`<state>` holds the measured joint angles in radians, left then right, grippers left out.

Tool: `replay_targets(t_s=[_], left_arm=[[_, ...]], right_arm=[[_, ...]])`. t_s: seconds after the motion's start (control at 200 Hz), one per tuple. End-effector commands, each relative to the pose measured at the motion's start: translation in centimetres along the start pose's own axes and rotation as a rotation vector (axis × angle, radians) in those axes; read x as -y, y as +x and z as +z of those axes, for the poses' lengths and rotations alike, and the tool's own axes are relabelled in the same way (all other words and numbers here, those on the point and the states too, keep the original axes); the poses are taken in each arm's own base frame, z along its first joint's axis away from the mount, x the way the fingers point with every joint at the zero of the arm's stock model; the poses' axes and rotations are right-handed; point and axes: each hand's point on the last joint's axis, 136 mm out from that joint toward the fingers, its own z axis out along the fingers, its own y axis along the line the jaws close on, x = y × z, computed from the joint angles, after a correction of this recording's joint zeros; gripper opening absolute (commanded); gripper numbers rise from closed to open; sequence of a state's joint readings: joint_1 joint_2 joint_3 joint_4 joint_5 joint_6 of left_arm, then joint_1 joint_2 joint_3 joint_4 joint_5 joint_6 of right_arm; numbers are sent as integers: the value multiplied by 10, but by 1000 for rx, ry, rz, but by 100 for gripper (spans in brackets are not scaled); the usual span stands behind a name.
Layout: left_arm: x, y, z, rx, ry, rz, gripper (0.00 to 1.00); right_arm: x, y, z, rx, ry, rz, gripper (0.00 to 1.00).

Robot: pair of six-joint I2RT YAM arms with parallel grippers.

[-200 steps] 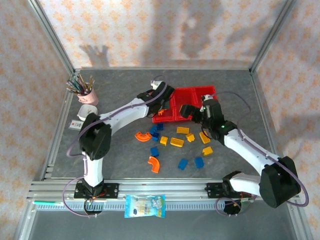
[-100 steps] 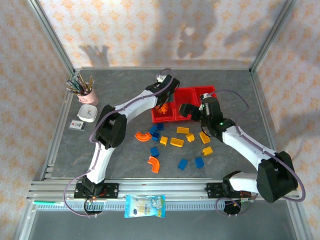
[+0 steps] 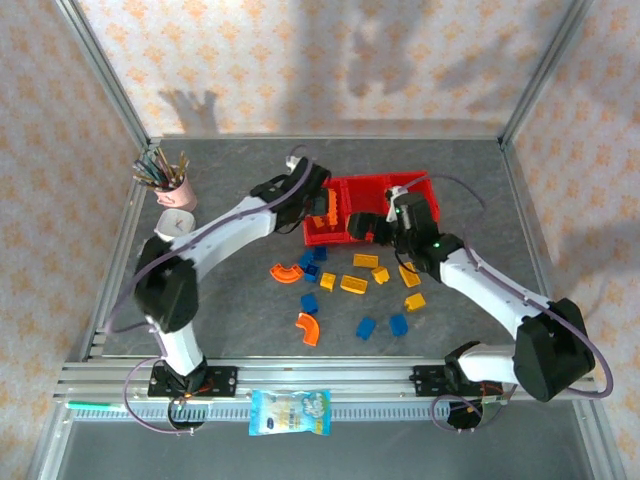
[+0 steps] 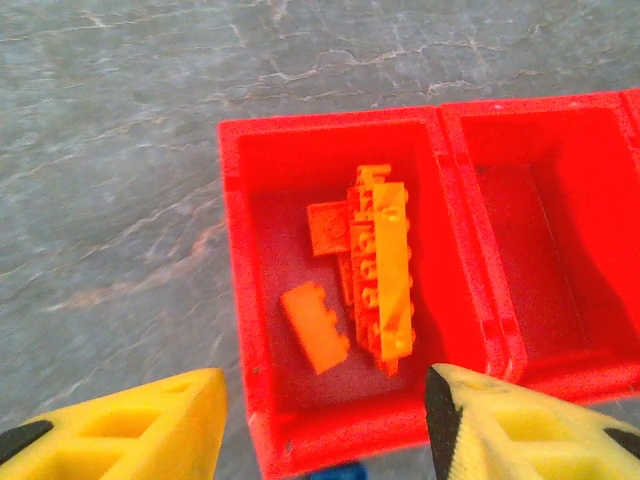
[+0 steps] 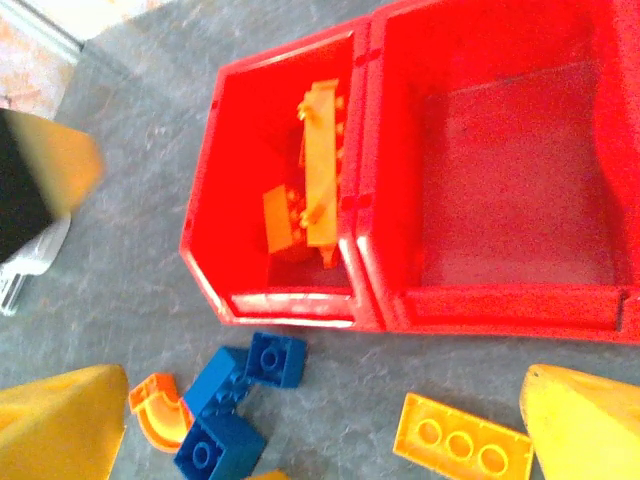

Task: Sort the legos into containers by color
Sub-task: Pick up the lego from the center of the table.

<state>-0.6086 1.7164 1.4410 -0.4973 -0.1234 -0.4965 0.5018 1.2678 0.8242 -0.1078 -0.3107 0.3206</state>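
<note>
The left pincer [image 4: 325, 405], pressed together a second ago, has now spread its fingers and carries nothing. Just beyond and below it, a heap of orange legos [image 4: 378, 275] lies in the leftmost of the red containers [image 4: 232, 250], so it seems one more orange piece has been dropped home and this arm is free for the next. Further right, the right pincer [image 5: 320, 430] hangs spread wide and empty, as before. Blue bricks [image 5: 235, 395] lie under it towards its left finger and a yellow plate [image 5: 462, 440] towards its right, both unsorted on the desk [image 3: 240, 320].
</note>
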Motion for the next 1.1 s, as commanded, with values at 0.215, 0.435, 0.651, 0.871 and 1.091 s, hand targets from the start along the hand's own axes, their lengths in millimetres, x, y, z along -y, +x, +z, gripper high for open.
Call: replay_targets(t_s=[0.215,0.435,0.651,0.871,1.091], left_arm=[[-64,84,-30,-104,-69,77,69],[-91,139,-25,-187,-90,66,77],[-92,152,-5,-209,-99,32,83],[-106,159,11,-198,-194,-189,85],[-94,152,18,-132,-128,-464,80]], right_arm=[[-31,33,-1,-66,-41,-29,100],[-40,55,0,-86,-62,11,100],[-44,63,1,-85,-75,33,100],[-39,65,0,-78,-59,30,100],[-39,64,4,-79,-52,-4,100]])
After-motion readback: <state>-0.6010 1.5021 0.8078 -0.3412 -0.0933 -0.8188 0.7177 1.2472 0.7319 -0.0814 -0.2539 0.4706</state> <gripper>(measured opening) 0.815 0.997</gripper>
